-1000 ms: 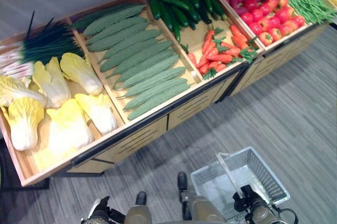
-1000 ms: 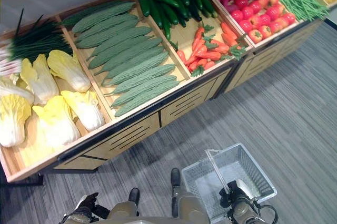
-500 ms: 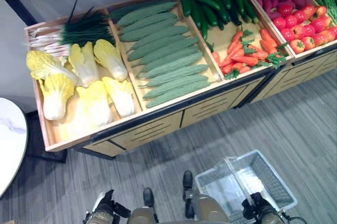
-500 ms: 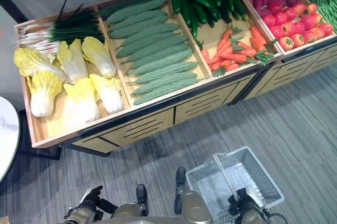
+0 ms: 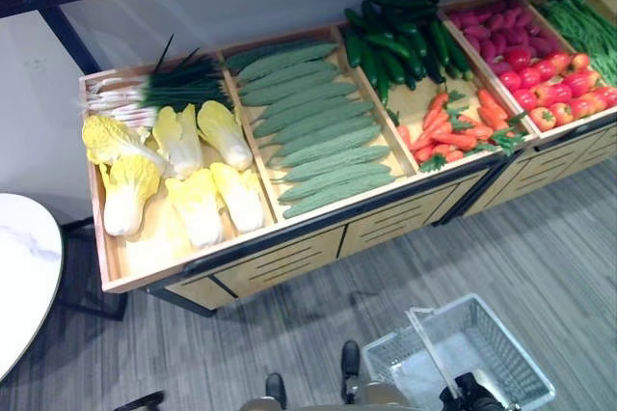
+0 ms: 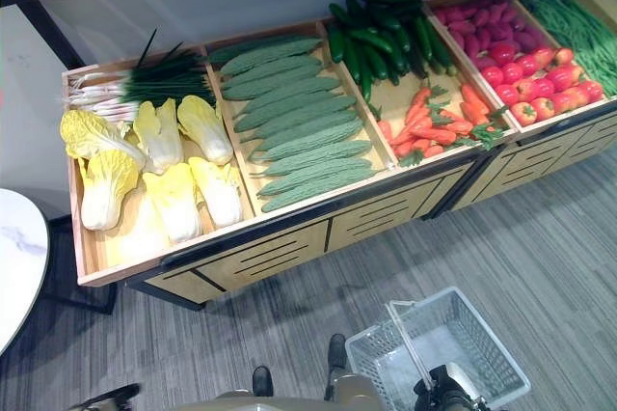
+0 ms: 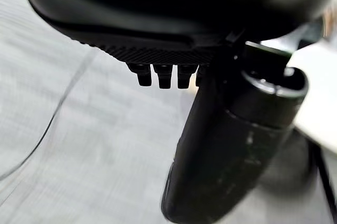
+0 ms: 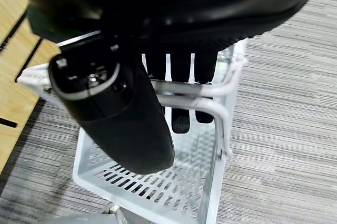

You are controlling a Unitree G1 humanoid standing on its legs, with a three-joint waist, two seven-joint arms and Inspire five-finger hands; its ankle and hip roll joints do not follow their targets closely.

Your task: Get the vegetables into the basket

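— Where's the basket (image 6: 453,339)?
— Hanging above the floor (image 6: 540,237), its handle (image 8: 200,98) gripped by the right hand (image 8: 131,113); nothing lies inside.
— And the vegetables?
— In the wooden stand (image 6: 289,237): cabbages (image 6: 145,175), bitter gourds (image 6: 289,122), carrots (image 6: 434,122).
— Left hand (image 7: 231,145)?
— Open, holding nothing.

Wooden produce stand (image 5: 289,261) on grey striped floor (image 5: 540,266)

Its compartments run from left to upper right: scallions (image 5: 154,91) above napa cabbages (image 5: 178,179), bitter gourds (image 5: 308,126), cucumbers (image 5: 395,40) above carrots (image 5: 453,126), tomatoes (image 5: 554,93). A white mesh basket (image 5: 492,353) hangs from the right hand at lower right, and a round white worktop (image 5: 19,276) stands at far left.
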